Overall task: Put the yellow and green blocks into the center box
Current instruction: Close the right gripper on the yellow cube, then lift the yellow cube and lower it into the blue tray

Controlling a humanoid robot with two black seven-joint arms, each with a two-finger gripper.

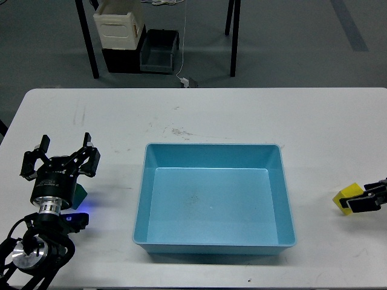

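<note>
My left gripper (pixel 60 158) hangs spread above the green block (pixel 80 193), left of the empty blue tray (pixel 213 244). My right gripper (pixel 370 199) seems to pinch the yellow block (pixel 347 197) far right; that shallow grip might slip.

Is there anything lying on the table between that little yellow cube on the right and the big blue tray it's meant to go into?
Nothing visible. The yellow cube sits at the right gripper, and only bare white table lies between it and the blue tray. The tray's own raised right wall is the only thing to clear.
</note>
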